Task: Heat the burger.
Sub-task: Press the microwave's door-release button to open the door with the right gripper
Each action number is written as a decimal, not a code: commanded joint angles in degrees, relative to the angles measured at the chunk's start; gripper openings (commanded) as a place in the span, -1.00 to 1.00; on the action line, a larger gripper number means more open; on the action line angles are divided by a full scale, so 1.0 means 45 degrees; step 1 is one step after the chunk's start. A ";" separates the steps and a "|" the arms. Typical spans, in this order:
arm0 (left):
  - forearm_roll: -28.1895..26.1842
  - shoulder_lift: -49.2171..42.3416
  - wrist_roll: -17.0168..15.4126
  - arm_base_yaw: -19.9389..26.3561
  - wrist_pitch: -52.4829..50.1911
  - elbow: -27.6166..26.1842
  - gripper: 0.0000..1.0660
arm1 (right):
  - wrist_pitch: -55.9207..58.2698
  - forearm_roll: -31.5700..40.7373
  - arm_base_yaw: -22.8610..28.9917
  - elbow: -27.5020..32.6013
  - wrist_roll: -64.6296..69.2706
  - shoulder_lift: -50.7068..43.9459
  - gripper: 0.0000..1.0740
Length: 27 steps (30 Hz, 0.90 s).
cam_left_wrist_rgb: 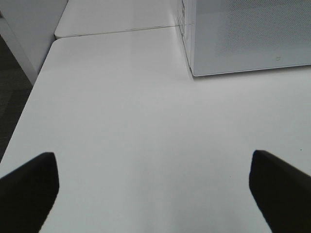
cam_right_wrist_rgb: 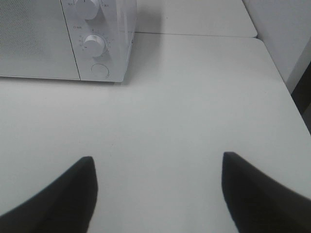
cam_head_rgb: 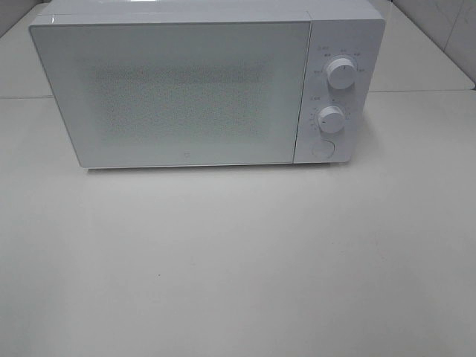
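With the white boxy microwave [cam_head_rgb: 186, 89] shut at twelve o'clock on the pale worktop [cam_head_rgb: 238, 268], the left hand [cam_left_wrist_rgb: 153, 160] gapes wide and the right hand [cam_right_wrist_rgb: 158, 160] stands parted, both empty, likely poised to reach, while the burger shows in no view.

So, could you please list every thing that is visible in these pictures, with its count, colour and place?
white box-shaped microwave oven: one, white, at the back of the table, door closed
round dial knobs: two, white, on the panel right of the door, one above the other
round push button: one, white, below the lower knob
flat white table: one, white, under the microwave oven
burger: none in view
left gripper: one, dark fingers, open and holding nothing, over the table near the oven's left front corner
right gripper: one, dark fingers, open and holding nothing, over the table near the oven's knob side
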 commanded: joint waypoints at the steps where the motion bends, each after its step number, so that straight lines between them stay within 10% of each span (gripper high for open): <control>1: -0.0038 -0.0255 -0.0064 0.0025 -0.0038 0.0025 0.89 | -0.1439 -0.0293 -0.0102 -0.0344 -0.0204 0.0497 0.12; 14: -0.0038 -0.0255 -0.0064 0.0025 -0.0038 0.0025 0.89 | -0.9778 -0.0357 -0.0102 0.0891 -0.0700 0.4316 -0.25; 21: -0.0038 -0.0255 -0.0064 0.0025 -0.0038 0.0025 0.89 | -1.5483 -0.0357 -0.0102 0.2585 -0.0751 0.6926 -0.96; 27: -0.0038 -0.0255 -0.0064 0.0025 -0.0038 0.0025 0.89 | -1.7316 -0.0344 -0.0102 0.2712 -0.0688 0.9002 -1.00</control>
